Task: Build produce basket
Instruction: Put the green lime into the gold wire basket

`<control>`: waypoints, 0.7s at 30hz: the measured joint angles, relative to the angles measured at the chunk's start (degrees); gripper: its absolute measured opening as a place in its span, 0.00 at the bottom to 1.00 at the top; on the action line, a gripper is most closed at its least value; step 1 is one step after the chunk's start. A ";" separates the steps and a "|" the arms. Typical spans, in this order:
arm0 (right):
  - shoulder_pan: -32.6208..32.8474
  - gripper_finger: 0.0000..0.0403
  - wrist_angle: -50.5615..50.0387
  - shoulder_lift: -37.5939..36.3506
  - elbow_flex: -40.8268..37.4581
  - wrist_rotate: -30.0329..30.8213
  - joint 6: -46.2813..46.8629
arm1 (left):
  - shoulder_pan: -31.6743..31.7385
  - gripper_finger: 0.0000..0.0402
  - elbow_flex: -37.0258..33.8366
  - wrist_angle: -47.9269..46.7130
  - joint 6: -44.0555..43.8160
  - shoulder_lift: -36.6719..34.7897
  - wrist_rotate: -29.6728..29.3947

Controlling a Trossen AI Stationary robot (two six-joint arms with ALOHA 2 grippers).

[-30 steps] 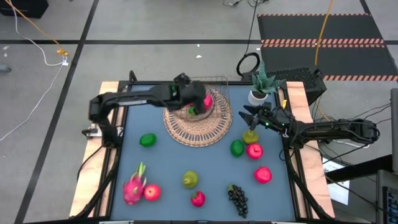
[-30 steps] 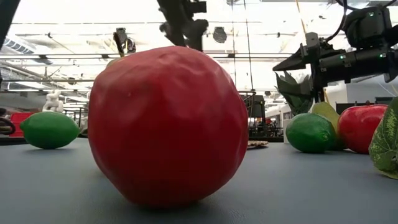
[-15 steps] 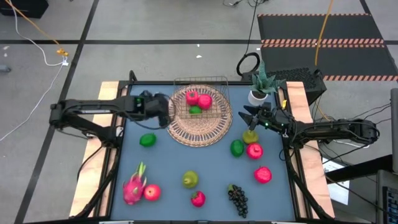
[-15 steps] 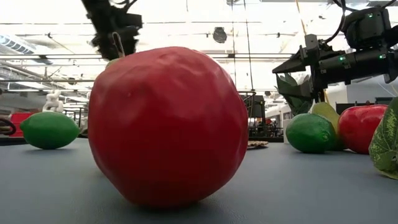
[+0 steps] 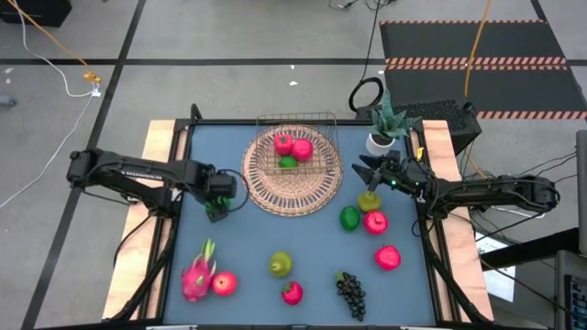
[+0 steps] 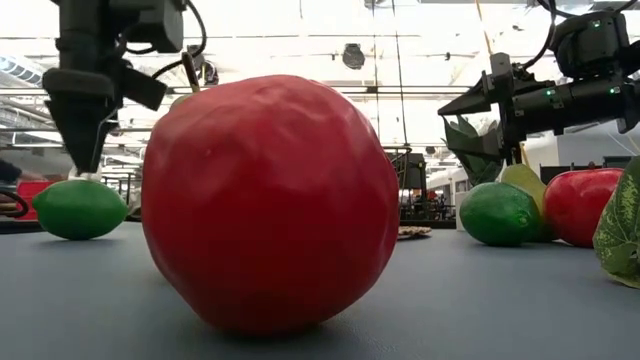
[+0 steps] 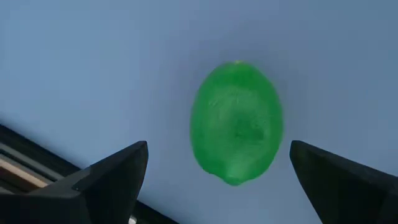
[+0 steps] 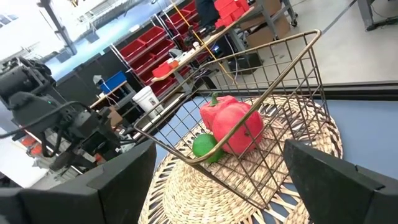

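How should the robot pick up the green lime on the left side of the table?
Straight down from above, pinching the lime across its narrow middle. It lies free on the table, oval, with bare table all around. The left pincer hangs open right over it, one finger on each side of its width.

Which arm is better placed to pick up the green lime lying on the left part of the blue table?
The left arm. Its tool hangs open directly above the round green lime, fingers either side. The right tool waits open near the white-potted plant, far across.
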 joint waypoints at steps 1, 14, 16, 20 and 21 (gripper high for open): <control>0.00 0.86 0.09 0.00 0.00 -0.01 0.45 | 0.00 0.97 -0.55 0.36 -0.36 0.11 0.59; 0.01 0.86 0.88 0.02 0.00 -0.09 1.46 | 0.04 0.97 -11.27 7.03 -0.41 0.64 3.55; 0.00 0.86 0.90 0.02 0.00 -0.11 1.46 | 0.04 0.97 -11.71 9.47 0.16 0.64 3.56; 0.01 0.86 1.24 0.00 0.00 -0.12 1.35 | 0.04 0.97 -11.82 12.41 0.18 0.90 3.55; 0.02 0.86 1.18 0.02 0.00 -0.21 1.36 | 0.04 0.97 -11.82 13.13 0.19 0.90 3.55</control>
